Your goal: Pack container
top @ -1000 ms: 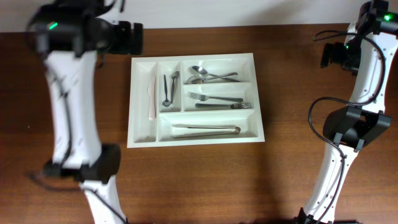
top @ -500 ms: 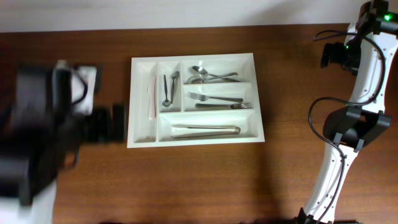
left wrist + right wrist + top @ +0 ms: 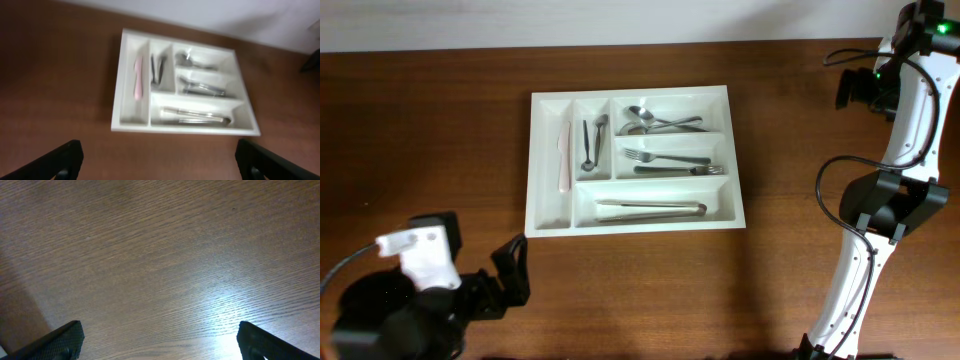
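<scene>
The container (image 3: pixel 552 205) is a white five-compartment tray in the middle of the table, also seen in the left wrist view (image 3: pixel 131 117). It holds a pink knife (image 3: pixel 563 157), dark spoons (image 3: pixel 590 143), silver spoons (image 3: pixel 655 122), forks (image 3: pixel 670 160) and tongs (image 3: pixel 650 209). My left gripper (image 3: pixel 510 275) is open and empty at the front left, apart from the tray; its fingers show wide apart in the left wrist view (image 3: pixel 160 162). My right gripper (image 3: pixel 160 340) is open and empty over bare wood at the far right.
The table is brown wood (image 3: pixel 650 290). The right arm (image 3: pixel 910 120) stands folded along the right edge with a looping black cable (image 3: pixel 825 195). A white wall runs along the table's back edge.
My left arm has swung from the back left, past the tray's left side, to the front left corner. The right arm and the tray's contents have not moved.
</scene>
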Tool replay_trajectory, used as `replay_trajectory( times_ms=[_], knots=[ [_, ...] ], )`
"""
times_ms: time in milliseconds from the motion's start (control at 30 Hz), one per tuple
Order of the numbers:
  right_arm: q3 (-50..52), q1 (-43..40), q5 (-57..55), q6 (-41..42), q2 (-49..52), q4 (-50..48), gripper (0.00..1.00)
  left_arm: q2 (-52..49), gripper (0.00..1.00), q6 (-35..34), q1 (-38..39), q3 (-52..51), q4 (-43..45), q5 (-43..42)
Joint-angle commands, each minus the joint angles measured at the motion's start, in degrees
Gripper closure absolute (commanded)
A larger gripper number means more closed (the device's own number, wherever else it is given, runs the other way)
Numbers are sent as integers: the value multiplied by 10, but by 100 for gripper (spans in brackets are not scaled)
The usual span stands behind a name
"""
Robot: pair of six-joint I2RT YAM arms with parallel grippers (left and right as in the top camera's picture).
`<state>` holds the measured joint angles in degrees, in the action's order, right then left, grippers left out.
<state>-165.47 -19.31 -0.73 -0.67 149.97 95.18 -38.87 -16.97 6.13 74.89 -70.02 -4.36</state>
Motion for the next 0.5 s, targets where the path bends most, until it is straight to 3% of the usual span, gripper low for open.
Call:
replay_trajectory(
  times_ms=[0,233,333,467],
  knots=[
    [3,-2,3,-4,-13,0,1,-1,1,-44,-3,-35,-2,-8],
    [3,-2,3,-4,-13,0,1,-2,1,-40,-3,-47,-69,14],
    [3,-2,3,-4,-13,0,1,-2,1,-20,-3,-62,-43,36],
    [3,-2,3,-4,-13,0,1,-2,1,44,-3,-132,56,43]
  ],
)
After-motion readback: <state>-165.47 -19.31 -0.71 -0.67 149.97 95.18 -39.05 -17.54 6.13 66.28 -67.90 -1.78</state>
